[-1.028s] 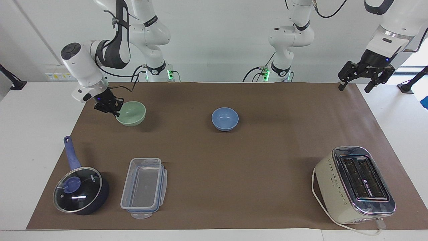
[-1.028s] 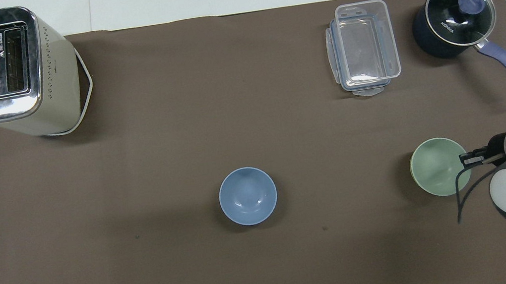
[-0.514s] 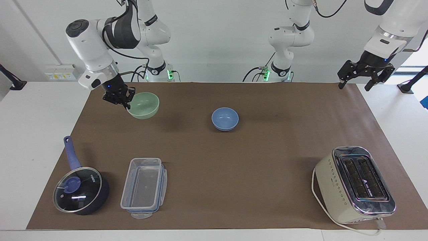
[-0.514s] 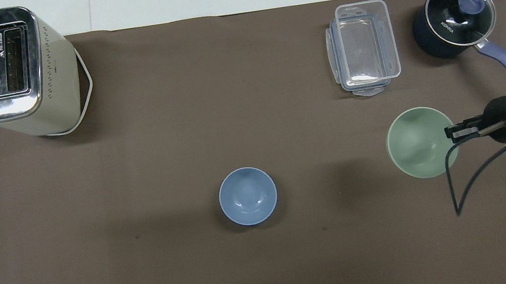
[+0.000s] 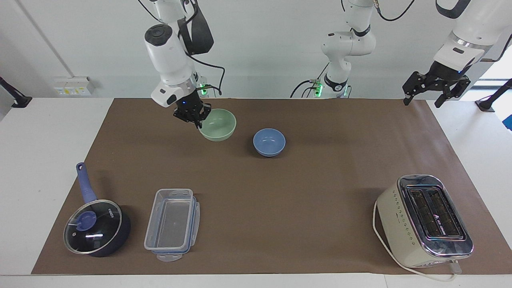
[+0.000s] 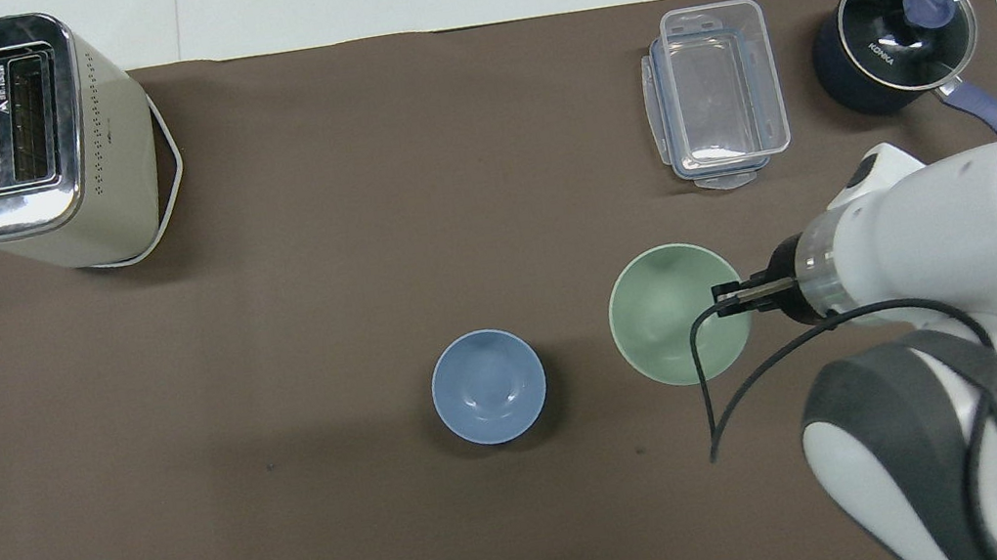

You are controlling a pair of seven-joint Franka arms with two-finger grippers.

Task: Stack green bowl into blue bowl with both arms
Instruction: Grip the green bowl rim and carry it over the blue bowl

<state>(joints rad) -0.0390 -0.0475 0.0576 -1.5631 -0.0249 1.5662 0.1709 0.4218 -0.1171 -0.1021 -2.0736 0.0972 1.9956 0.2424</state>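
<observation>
The right hand (image 5: 197, 118) is seen clamped on the rim of the green bowl (image 5: 218, 125), at the side of the rim toward the right arm's end of the counter. The bowl is held clear of the counter, mouth up and slightly tilted, over the brown mat (image 5: 280, 192) — its shadow is cast on the mat below. In the overhead view the same hand (image 6: 743, 295) is seen at the bowl's rim, with a black cable looped beneath the wrist.

The blue bowl (image 5: 269, 141) is set upright on the mat near the middle of the counter, just beside the held green bowl and not touching it; a strip of mat is visible between the green bowl (image 6: 678, 313) and the blue bowl (image 6: 488, 386) in the overhead view.

The left hand (image 5: 435, 87) is held high over the corner of the mat at the left arm's end, fingers apart, nothing between them — the arm is waiting.

Farther from the robots, a cream toaster (image 5: 425, 221) is noted at the left arm's end. At the right arm's end, a clear plastic container (image 5: 173, 223) and a dark blue lidded saucepan (image 5: 96, 226) are noted side by side.
</observation>
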